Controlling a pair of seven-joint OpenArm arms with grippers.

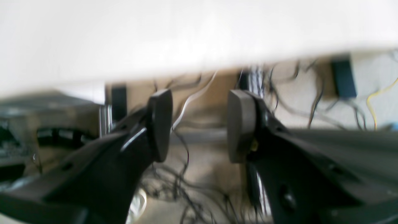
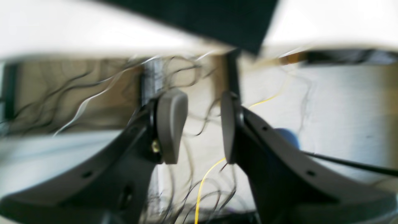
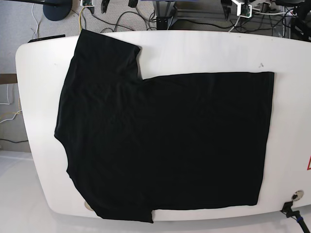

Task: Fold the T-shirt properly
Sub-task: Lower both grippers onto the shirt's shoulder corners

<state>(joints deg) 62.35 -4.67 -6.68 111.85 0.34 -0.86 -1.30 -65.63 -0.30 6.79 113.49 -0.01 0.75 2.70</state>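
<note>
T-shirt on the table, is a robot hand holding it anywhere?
No. The left gripper and right gripper are both open and empty; the T-shirt lies flat, untouched.

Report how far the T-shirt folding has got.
Done: the T-shirt lies spread flat, plain black side up, on the white table. No fold shows; both sleeves lie out flat. In hand: nothing; the left gripper and right gripper are open and empty, off the table's edge. Left: every fold.
</note>
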